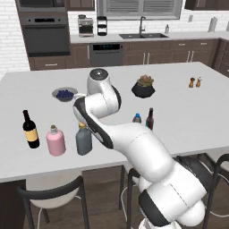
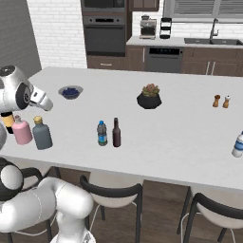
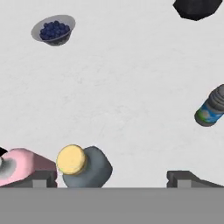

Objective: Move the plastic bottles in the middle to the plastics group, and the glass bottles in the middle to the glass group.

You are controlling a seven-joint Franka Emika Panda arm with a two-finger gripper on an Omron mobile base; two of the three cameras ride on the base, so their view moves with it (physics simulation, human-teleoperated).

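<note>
- White kitchen island counter (image 3: 131, 87) lies beneath the two-finger gripper (image 3: 111, 178), jaws spread wide, holding nothing.
- Squat pink glass bottle (image 3: 19, 164) and grey-blue flask (image 3: 87, 168) stand beside its left fingertip.
- Small clear blue-labelled water bottle (image 3: 211, 109) stands well apart, toward the right.

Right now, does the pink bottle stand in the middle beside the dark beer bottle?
No, the pink bottle stands between the wine bottle and the grey flask.
</note>
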